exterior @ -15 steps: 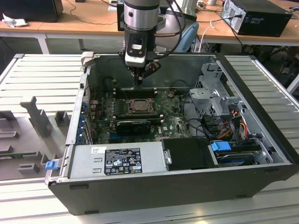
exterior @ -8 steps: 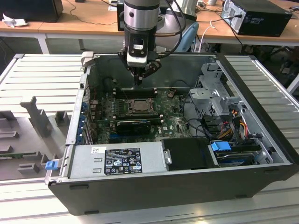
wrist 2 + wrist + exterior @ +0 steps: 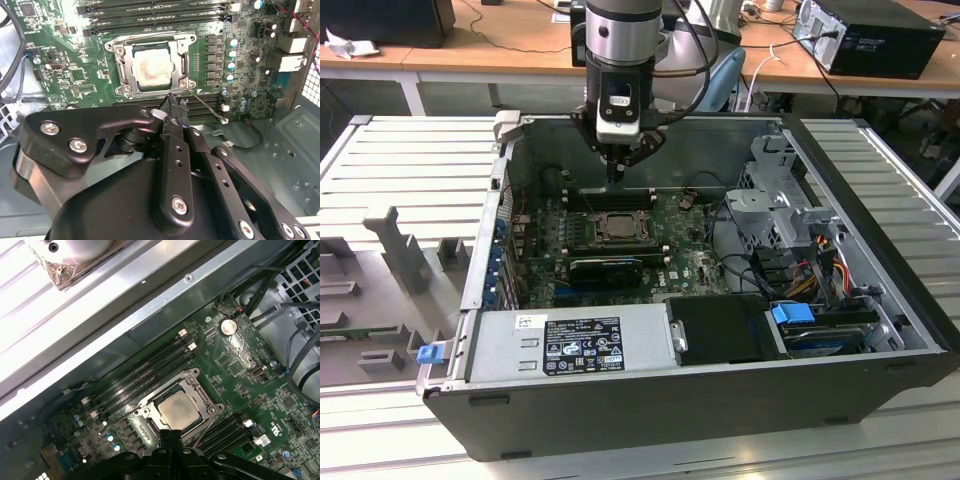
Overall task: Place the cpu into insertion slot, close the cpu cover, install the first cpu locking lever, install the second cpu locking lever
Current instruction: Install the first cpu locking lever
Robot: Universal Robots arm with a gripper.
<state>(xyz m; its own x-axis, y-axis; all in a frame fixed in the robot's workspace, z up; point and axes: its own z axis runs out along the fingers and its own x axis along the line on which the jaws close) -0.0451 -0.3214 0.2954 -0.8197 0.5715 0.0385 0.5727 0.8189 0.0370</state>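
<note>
The cpu [image 3: 150, 70] lies flat in the insertion slot [image 3: 116, 50] on the green board, pale face up. The silver cpu cover [image 3: 123, 67] is folded down around it, framing the chip. A thin wire locking lever [image 3: 205, 105] sticks out from the socket's corner over the memory slots. My gripper [image 3: 171, 100] hangs just above that corner, fingers pressed together with nothing between them. In the first wrist view the cpu [image 3: 177, 410] sits just beyond the gripper [image 3: 171, 434]. In the exterior view the gripper [image 3: 617, 176] hovers over the socket's far edge, above the cpu [image 3: 617, 226].
The board lies inside an open computer case [image 3: 880, 250] on a slatted bench. Long black memory slots [image 3: 155, 17] flank the socket. A power supply [image 3: 570, 345] sits at the case's near side; a drive cage and cables [image 3: 790, 230] stand at the exterior view's right.
</note>
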